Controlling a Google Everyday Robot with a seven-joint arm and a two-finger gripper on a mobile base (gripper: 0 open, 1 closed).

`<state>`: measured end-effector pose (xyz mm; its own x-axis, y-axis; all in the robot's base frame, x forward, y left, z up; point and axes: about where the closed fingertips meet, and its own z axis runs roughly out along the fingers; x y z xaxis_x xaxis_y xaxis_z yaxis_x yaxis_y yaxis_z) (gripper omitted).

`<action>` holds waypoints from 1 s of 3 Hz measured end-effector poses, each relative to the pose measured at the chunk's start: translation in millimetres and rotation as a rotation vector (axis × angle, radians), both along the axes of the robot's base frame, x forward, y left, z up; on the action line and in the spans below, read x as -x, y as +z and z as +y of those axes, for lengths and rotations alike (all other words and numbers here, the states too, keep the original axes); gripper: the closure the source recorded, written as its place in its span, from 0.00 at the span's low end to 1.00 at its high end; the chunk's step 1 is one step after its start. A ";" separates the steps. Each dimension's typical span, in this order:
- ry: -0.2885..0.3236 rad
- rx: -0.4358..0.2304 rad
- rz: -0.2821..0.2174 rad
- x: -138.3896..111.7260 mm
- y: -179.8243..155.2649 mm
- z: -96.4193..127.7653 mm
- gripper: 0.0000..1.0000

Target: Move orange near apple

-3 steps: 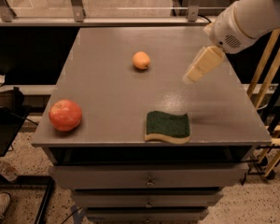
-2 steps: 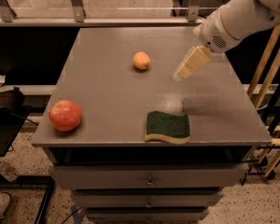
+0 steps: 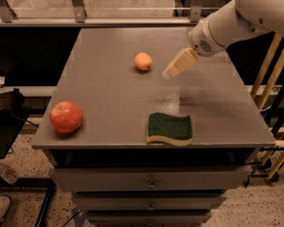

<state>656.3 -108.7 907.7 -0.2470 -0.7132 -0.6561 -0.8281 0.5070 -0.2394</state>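
Gripper (image 3: 173,69) has slid left over the last second and now hangs just right of the orange (image 3: 143,61), upper middle of the frame, not touching it. I can't tell from here whether it's open or closed, but I see nothing in it. So I'd say I'm on the approach, grab not made yet. Count on the table (image 3: 109,89): one orange, one apple (image 3: 66,117) at lower left, one green sponge (image 3: 170,128) lower middle.

The grey table (image 3: 109,93) carries the orange (image 3: 143,61), the apple (image 3: 66,117) and a sponge (image 3: 170,127), with the gripper (image 3: 171,72) hovering near the orange.
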 end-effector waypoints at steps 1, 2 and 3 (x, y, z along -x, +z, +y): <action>-0.007 -0.026 0.007 -12.9 -2.9 17.4 0.00; -0.026 -0.029 0.016 -27.4 -7.9 25.4 0.00; -0.029 -0.038 0.023 -40.7 -12.9 29.7 0.00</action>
